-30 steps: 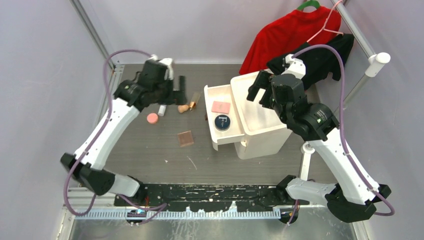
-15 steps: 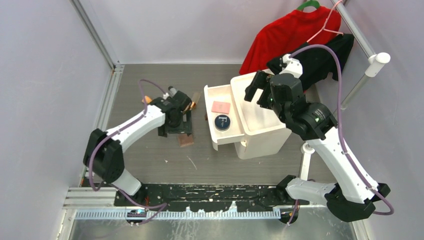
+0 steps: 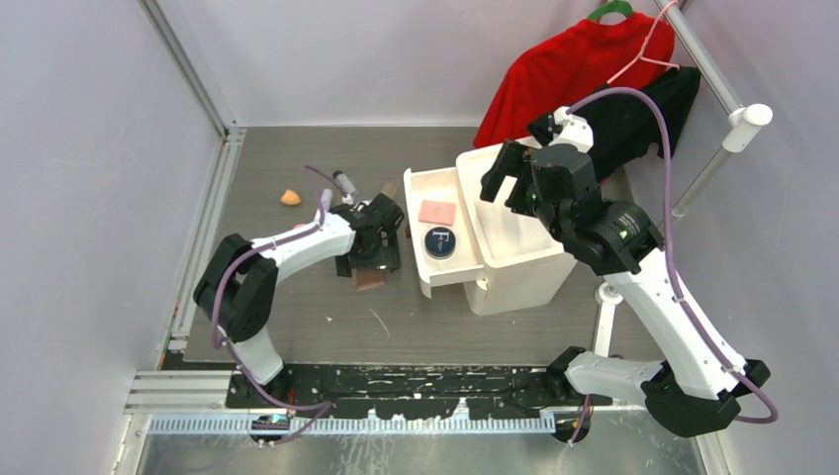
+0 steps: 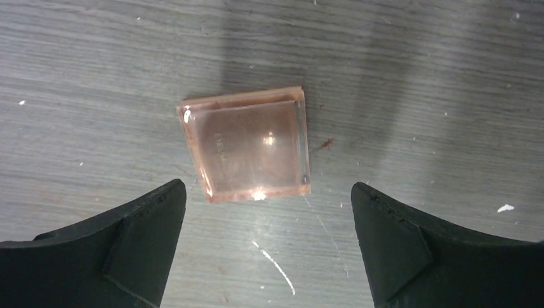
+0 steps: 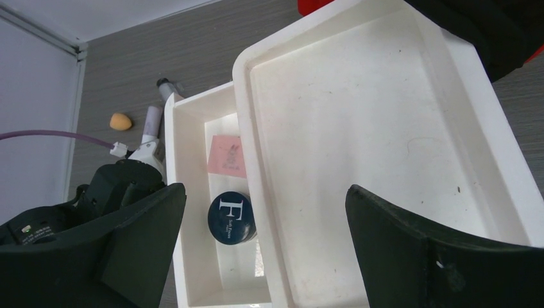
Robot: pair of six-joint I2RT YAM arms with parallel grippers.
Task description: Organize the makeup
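The square brown palette (image 4: 247, 144) lies flat on the grey table, just ahead of my left gripper (image 4: 269, 218), which is open and empty and hovers over it. In the top view the left gripper (image 3: 369, 259) is just left of the open white drawer (image 3: 420, 267). The drawer holds the round navy compact (image 3: 440, 242) and a pink square item (image 3: 436, 212). My right gripper (image 3: 507, 174) is open and empty above the organizer's top tray (image 5: 359, 128). The orange sponge (image 3: 290, 197) and a clear vial (image 3: 343, 181) lie at the back left. The white tube (image 5: 152, 119) shows in the right wrist view.
The white organizer box (image 3: 524, 262) stands right of centre. Red (image 3: 574, 64) and black (image 3: 643, 114) clothes hang at the back right beside a white rail post (image 3: 744, 124). A small brown bottle (image 3: 388, 188) lies behind the left gripper.
My left gripper has swung from the back left to the right and nearer, stopping over the brown palette, and the orange sponge is uncovered. The right gripper has barely moved.
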